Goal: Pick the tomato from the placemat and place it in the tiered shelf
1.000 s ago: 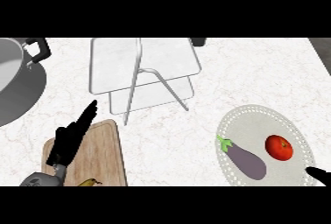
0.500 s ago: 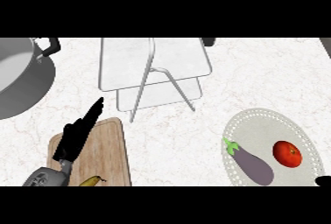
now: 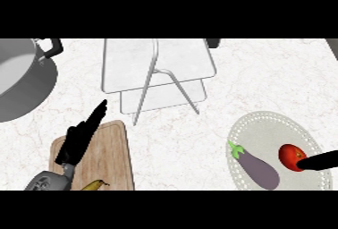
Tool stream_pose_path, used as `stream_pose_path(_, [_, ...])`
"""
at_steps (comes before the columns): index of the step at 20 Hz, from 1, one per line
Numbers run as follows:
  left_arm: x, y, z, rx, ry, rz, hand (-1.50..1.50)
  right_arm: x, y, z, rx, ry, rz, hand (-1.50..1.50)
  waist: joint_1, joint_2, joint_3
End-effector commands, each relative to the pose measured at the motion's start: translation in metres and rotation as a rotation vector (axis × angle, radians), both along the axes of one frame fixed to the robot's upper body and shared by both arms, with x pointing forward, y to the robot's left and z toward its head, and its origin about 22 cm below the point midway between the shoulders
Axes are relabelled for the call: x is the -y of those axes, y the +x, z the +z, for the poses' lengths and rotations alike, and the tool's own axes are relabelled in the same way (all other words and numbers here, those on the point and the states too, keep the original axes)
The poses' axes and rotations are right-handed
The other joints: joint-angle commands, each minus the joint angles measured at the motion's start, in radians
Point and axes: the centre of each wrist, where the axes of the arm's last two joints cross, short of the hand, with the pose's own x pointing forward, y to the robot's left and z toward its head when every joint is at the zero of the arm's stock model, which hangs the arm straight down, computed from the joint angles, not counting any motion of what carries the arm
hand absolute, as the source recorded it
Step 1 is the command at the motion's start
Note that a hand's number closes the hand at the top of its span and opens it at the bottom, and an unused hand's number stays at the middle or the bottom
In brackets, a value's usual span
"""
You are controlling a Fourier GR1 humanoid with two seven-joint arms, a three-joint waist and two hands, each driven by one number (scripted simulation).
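Note:
A red tomato [image 3: 289, 154] lies on the pale round placemat [image 3: 277, 126] at the right, beside a purple eggplant [image 3: 255, 167]. Only a black finger of my right hand [image 3: 318, 160] shows, coming in from the right edge and touching the tomato's right side. The rest of that hand is out of view. The glass tiered shelf [image 3: 158, 69] on its metal frame stands at the top centre. My left hand [image 3: 78, 139] rests open over the wooden cutting board [image 3: 111, 156] at the lower left, fingers straight and pointing up and to the right.
A large grey pot [image 3: 19, 77] with a black handle fills the upper left corner. A yellow banana tip [image 3: 94, 184] peeks up at the lower edge of the board. A dark object [image 3: 213, 43] sits behind the shelf.
The view has shifted so everything sits further right. My right hand's finger has come in from the right edge and now touches the tomato. The left hand keeps its pose.

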Motion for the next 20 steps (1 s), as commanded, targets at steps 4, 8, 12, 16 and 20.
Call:
stream_pose_path(4, [0.002, -0.008, -0.012, -0.028, 0.000, 0.013, 0.00, -0.017, 0.035, -0.022, -0.227, 0.021, -0.158, -1.50, -0.018, -0.003, -0.004])
stream_pose_path(8, [-0.010, -0.009, -0.015, -0.030, -0.014, 0.034, 0.00, -0.028, 0.042, -0.041, -0.266, -0.017, -0.152, -1.50, -0.033, -0.005, -0.004])
stream_pose_path(12, [-0.022, -0.010, -0.006, -0.043, -0.012, 0.050, 0.00, -0.014, 0.048, -0.033, -0.302, -0.079, -0.148, -1.50, -0.046, -0.013, -0.004])
stream_pose_path(16, [-0.010, -0.002, -0.001, -0.036, -0.014, 0.054, 0.00, -0.027, 0.049, -0.045, -0.333, -0.096, -0.116, -1.50, -0.064, -0.015, -0.003])
stream_pose_path(20, [-0.005, -0.006, -0.002, -0.029, -0.009, 0.050, 0.00, -0.031, 0.065, -0.046, -0.341, -0.071, -0.122, -1.50, -0.058, -0.015, -0.002])
